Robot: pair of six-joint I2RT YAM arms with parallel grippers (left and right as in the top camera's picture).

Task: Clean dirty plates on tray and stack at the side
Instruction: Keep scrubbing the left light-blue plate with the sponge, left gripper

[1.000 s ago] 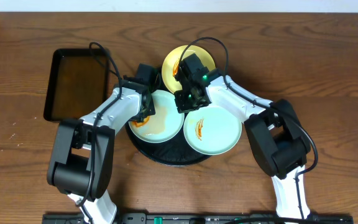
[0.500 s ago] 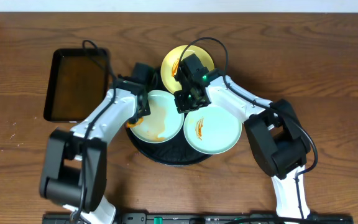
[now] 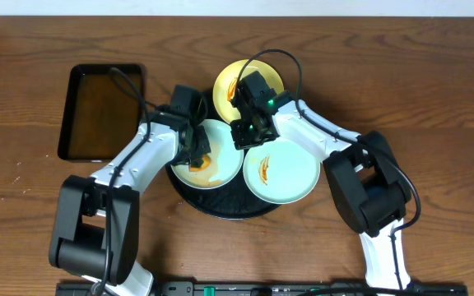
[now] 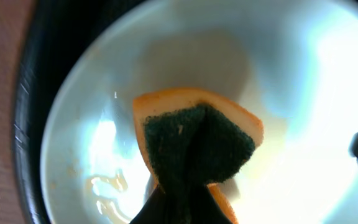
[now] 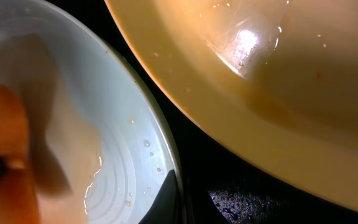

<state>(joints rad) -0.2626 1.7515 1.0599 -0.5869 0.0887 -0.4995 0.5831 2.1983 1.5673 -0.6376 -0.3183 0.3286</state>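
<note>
The round black tray (image 3: 220, 207) holds three plates. The pale yellow plate (image 3: 257, 76) at the back has an orange smear. The right mint-blue plate (image 3: 290, 177) has an orange smear. The left mint-blue plate (image 3: 220, 136) is wet with brownish streaks. My left gripper (image 3: 197, 156) is shut on an orange sponge with a green pad (image 4: 197, 140) and presses it onto this plate (image 4: 86, 143). My right gripper (image 3: 243, 138) is shut on the same plate's rim (image 5: 157, 146), with one finger (image 5: 166, 199) inside the rim, beside the yellow plate (image 5: 278, 74).
A smaller black rectangular tray (image 3: 71, 111) with brownish liquid lies at the left on the wooden table. The round tray's wet black surface (image 5: 247, 199) shows between the plates. Both arms cross over the tray's back half.
My left gripper has moved the sponge from the plate's left edge rightward towards its middle. The right gripper has stayed put on the rim.
</note>
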